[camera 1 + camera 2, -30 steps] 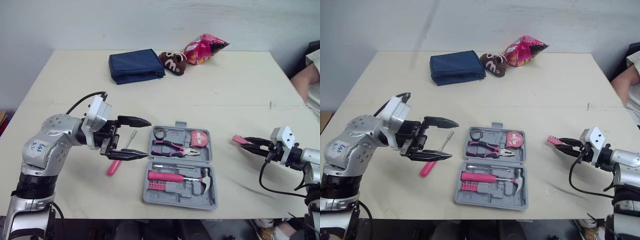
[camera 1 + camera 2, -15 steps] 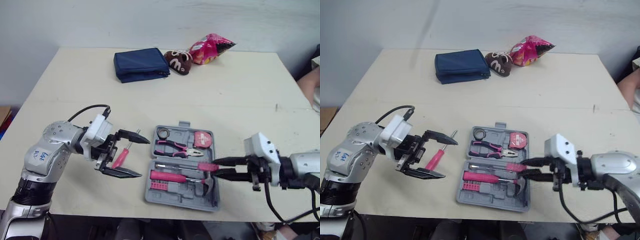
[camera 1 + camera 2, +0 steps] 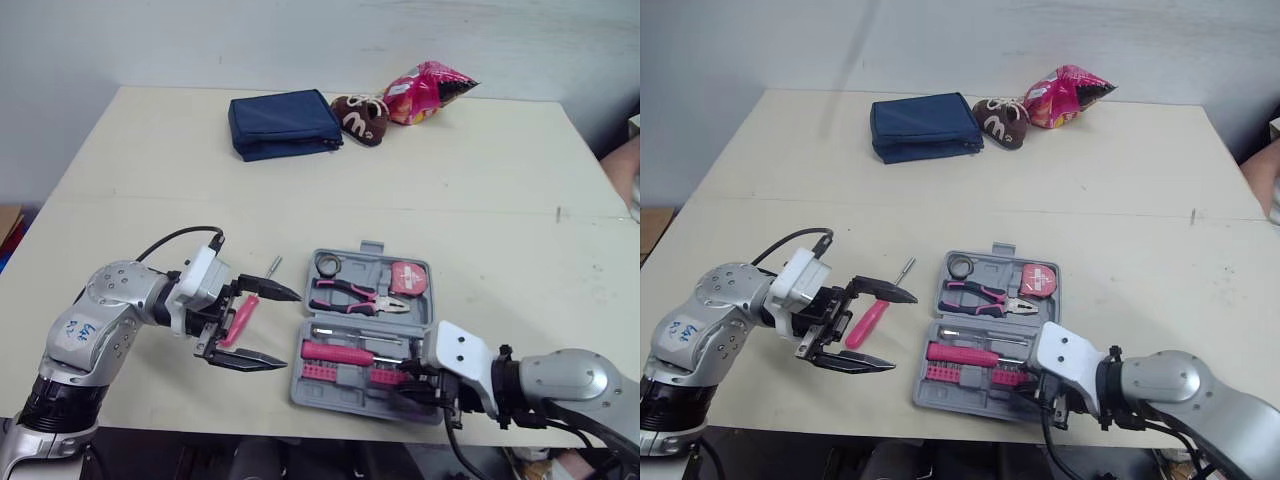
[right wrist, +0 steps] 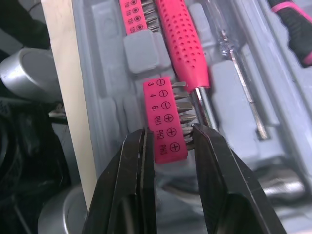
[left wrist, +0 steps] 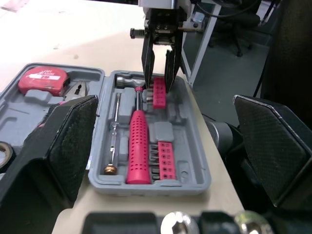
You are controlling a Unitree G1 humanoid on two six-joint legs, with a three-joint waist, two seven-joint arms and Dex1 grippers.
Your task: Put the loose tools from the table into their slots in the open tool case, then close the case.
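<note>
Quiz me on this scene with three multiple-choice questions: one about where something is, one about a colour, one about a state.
1. The pink screwdriver lies: A on the table, left of the tool case; B inside it; C on the floor.
2. The pouch is: A red; B grey; C navy blue.
3. The right gripper is: A open and empty; B shut on the bit holder; C shut on nothing.
Answers: A, it rests outside the case; C, its fabric is navy; B, its fingers pinch the pink strip.

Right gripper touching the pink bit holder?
Touching. Right wrist view: fingers of the right gripper press both sides of the pink bit holder, no gap visible.
</note>
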